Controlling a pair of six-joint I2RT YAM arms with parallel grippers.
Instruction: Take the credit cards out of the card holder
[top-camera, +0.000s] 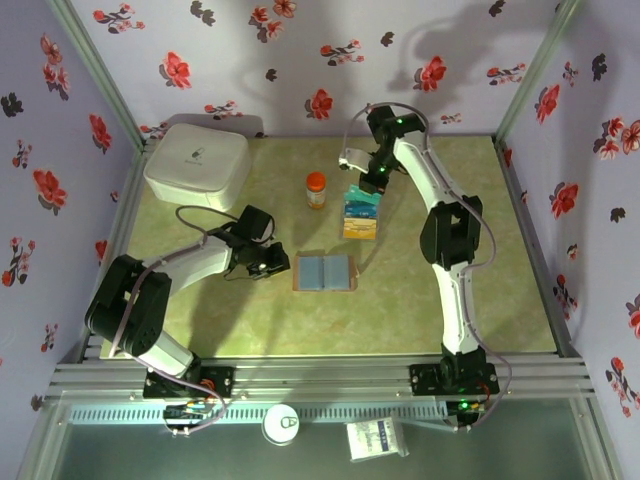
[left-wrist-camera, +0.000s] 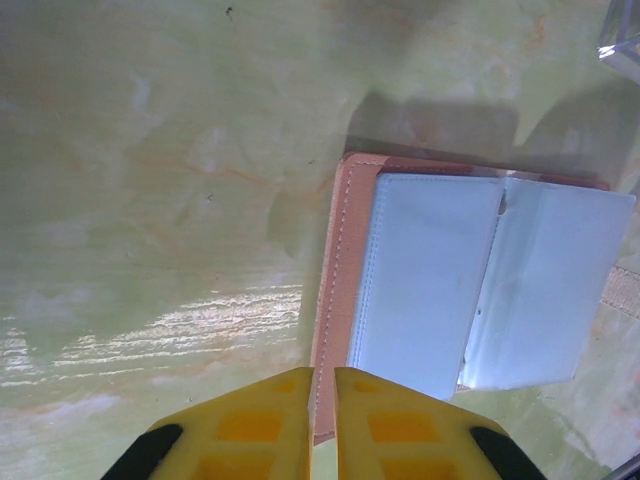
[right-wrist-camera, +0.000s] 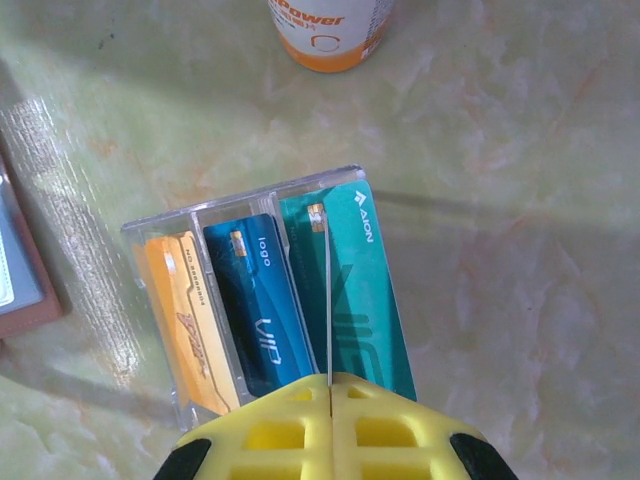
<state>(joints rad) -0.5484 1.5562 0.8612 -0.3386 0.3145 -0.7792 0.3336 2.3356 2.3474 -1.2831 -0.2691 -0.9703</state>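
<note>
found the card holder lying open and flat near the middle of the table, grey-blue slots facing up, no card visible in them. judged it emptied or nearly so.

located the left gripper at the holder's left edge, fingers nearly together with a slim gap, brown rim visible in that gap. could not tell a pinch on the rim from a hover just above it. judged the purpose as steadying the holder against sliding.

located the right gripper above the clear box, jaws pressed together on a thin card seen edge-on as a pale line. could not read the colour of its faces. judged the upright hold as suited to lowering the card into a narrow compartment.

counted three compartments side by side in the box: orange card in the one nearest the holder, blue card in the middle, teal card in the farthest, leaning past the box wall. placed the held card over the teal compartment.

noted a small bottle near the box, apart from it; judged it the closest obstacle for the right wrist. noted a white case at the far left corner, well apart from both grippers.
</note>
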